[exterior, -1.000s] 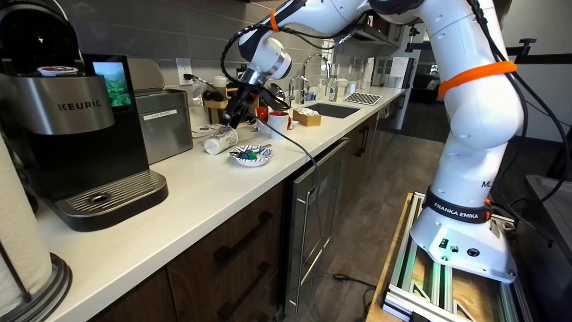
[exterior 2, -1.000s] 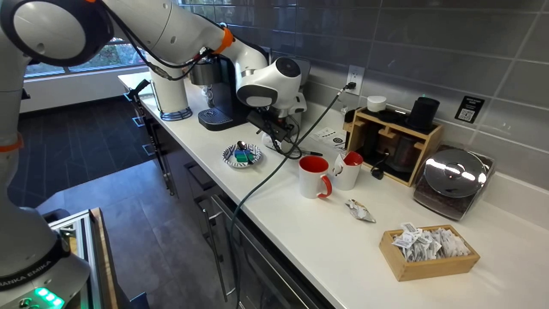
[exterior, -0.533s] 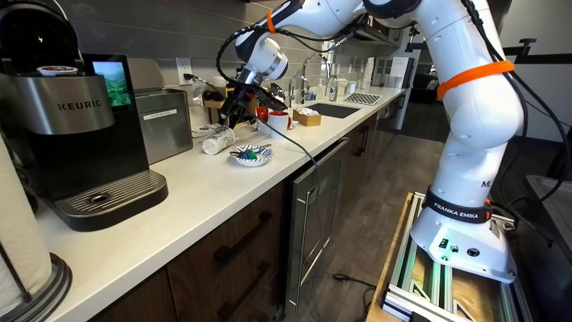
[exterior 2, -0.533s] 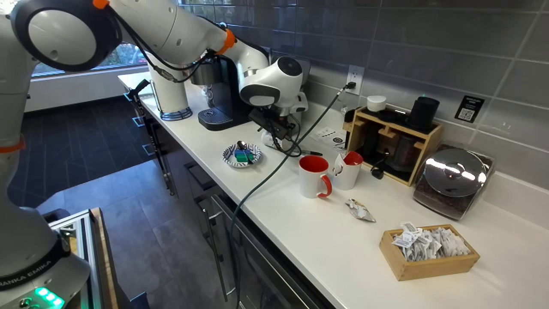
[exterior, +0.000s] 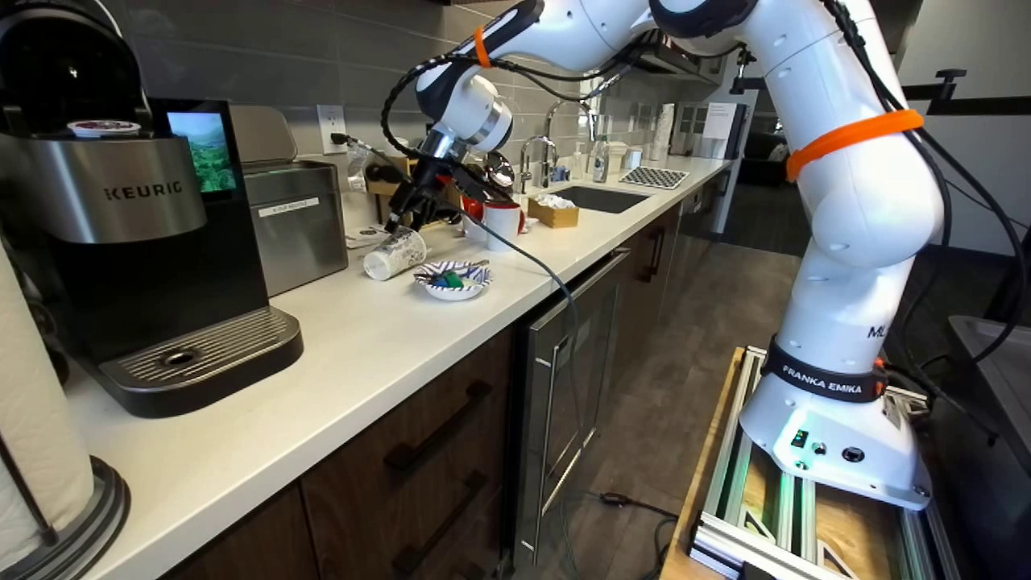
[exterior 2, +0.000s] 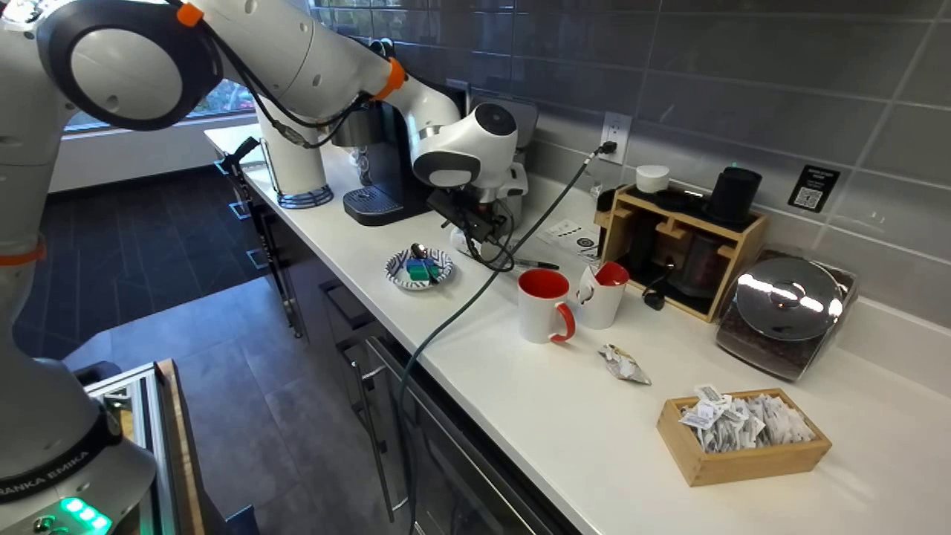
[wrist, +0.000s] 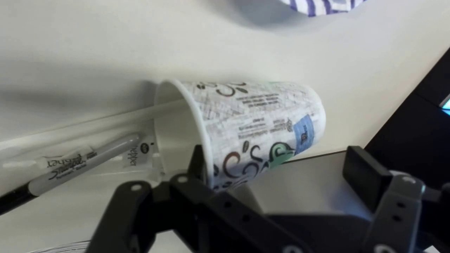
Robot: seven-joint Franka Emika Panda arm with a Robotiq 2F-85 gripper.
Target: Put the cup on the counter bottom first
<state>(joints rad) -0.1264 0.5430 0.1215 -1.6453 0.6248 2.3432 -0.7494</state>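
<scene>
The white patterned paper cup [exterior: 395, 254] lies on its side on the white counter [exterior: 338, 354]. In the wrist view the cup [wrist: 253, 123] has its mouth facing left and its bottom facing right. My gripper [wrist: 281, 167] is open. Its left fingertip is at the mouth's rim; whether it is inside the mouth I cannot tell. Its right fingertip stands apart, to the right of the cup's bottom. In an exterior view the gripper [exterior: 404, 225] is just above and behind the cup. In an exterior view the arm mostly hides the cup [exterior 2: 461, 241].
A patterned bowl [exterior: 453, 287] with blue and green items stands beside the cup. A coffee machine [exterior: 153, 282] and steel box [exterior: 298, 225] stand near. A marker [wrist: 84, 165] and clear packet lie by the cup's mouth. Red-and-white mugs [exterior 2: 531, 312] and a cable [exterior 2: 446, 327] are close.
My gripper has moved slightly left, toward the coffee machine, in an exterior view, and its fingers are still wide apart. The cup has shifted slightly the same way and still lies on its side.
</scene>
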